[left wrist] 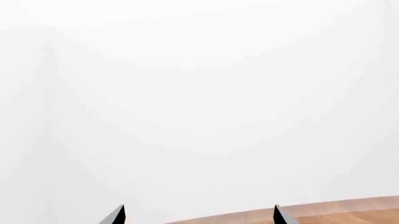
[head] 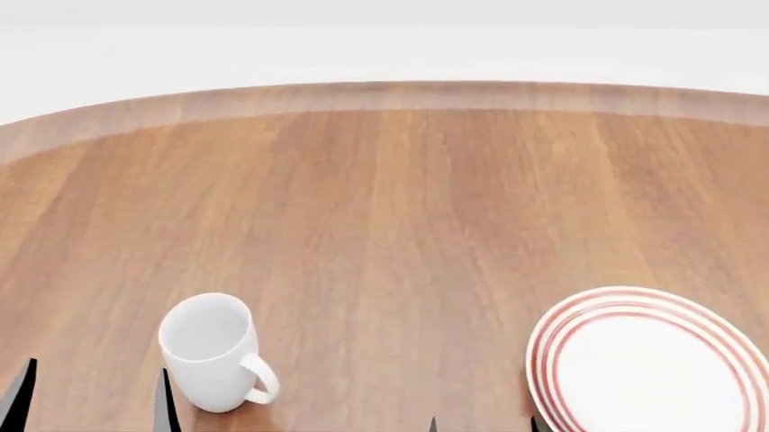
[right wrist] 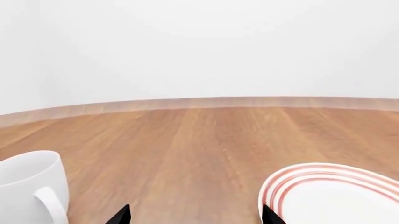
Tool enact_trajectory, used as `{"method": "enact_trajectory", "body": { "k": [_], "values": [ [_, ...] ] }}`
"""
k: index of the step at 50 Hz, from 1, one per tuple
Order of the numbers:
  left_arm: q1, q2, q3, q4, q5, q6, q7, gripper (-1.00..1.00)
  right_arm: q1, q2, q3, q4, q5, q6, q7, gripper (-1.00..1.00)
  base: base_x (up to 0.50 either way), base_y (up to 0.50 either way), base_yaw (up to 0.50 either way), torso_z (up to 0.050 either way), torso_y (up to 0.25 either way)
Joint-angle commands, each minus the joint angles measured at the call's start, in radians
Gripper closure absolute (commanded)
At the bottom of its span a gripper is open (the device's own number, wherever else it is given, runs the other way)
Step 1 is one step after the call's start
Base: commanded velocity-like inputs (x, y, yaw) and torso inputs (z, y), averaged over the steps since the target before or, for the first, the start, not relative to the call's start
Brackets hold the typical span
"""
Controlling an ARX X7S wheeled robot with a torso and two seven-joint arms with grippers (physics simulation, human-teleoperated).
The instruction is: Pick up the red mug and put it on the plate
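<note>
- The round counter (head: 397,216) of brown wood grain fills the head view, its curved far edge against a plain white background.
- The round white plate with concentric red rings (head: 655,364) lies flat on the counter at the near right, partly cut by the frame edge; nothing rests on it.
- A plain white ceramic mug (head: 214,351) stands upright at the near left, well apart from the plate — its handle turned toward the plate's side.
- The red mug shows in none of the 3 views.
- Left gripper (head: 94,396): only 2 dark fingertips show, spread wide, holding nothing, just beside the white mug.
- Right gripper (right wrist: 194,215): 2 dark tips set wide apart, empty — the white mug and the plate lie to either side ahead of it.
</note>
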Motion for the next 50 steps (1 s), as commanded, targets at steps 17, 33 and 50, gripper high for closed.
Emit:
{"method": "enact_trajectory", "body": {
  "k": [17, 33, 50],
  "values": [
    [-0.003, -0.006, 0.012, -0.002, -0.014, 0.004, -0.001, -1.0, -0.177, 0.119, -0.028, -0.373, -0.062, 0.115, 0.093, -1.0, 0.0, 0.0, 0.0, 0.0, 0.0],
    [-0.007, -0.01, 0.023, -0.008, -0.026, 0.017, 0.004, -1.0, -0.428, 0.298, -0.017, -0.735, -0.149, 0.167, 0.157, -1.0, 0.0, 0.0, 0.0, 0.0, 0.0],
    [-0.008, -0.013, 0.027, -0.007, -0.025, 0.014, -0.002, -1.0, -0.656, 0.348, 0.018, -0.636, -0.24, -0.168, 0.224, -1.0, 0.0, 0.0, 0.0, 0.0, 0.0]
  ]
}}
